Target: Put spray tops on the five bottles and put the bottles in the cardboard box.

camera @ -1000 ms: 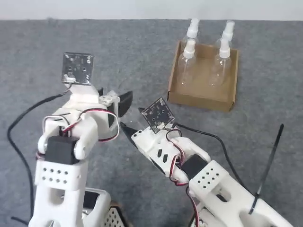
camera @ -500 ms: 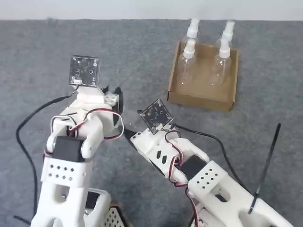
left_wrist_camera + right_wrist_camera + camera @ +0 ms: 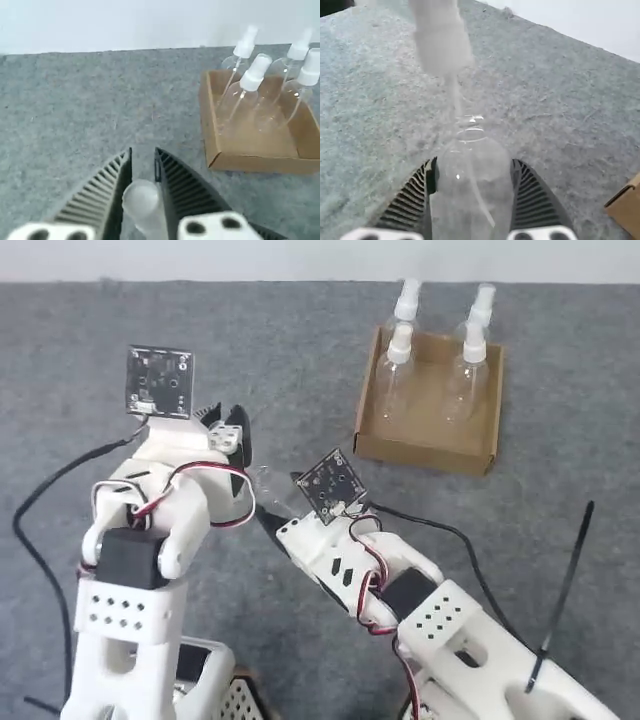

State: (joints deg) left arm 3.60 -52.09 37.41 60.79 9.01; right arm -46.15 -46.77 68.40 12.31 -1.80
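My right gripper point(image 3: 474, 170) is shut on a clear bottle point(image 3: 470, 190), whose open neck point(image 3: 469, 131) points away from the wrist. My left gripper point(image 3: 142, 155) is shut on a white spray top point(image 3: 142, 200). In the right wrist view that spray top point(image 3: 440, 35) hangs just beyond the neck, its thin tube running down into the bottle. From above, the left gripper point(image 3: 237, 435) and the right gripper point(image 3: 266, 517) meet near the table's middle. The cardboard box point(image 3: 425, 450) stands at the back right, with several bottles point(image 3: 395, 375) wearing spray tops upright in it.
Grey felt point(image 3: 300, 350) covers the table. A black cable point(image 3: 470, 560) trails from the right arm, and a black cable tie point(image 3: 565, 590) sticks up at the right. In the left wrist view the box point(image 3: 250, 160) lies off to one side, with open felt before it.
The left arm rose and shifted slightly, and its gripper closed on the spray top. The right arm and the box have stayed put.
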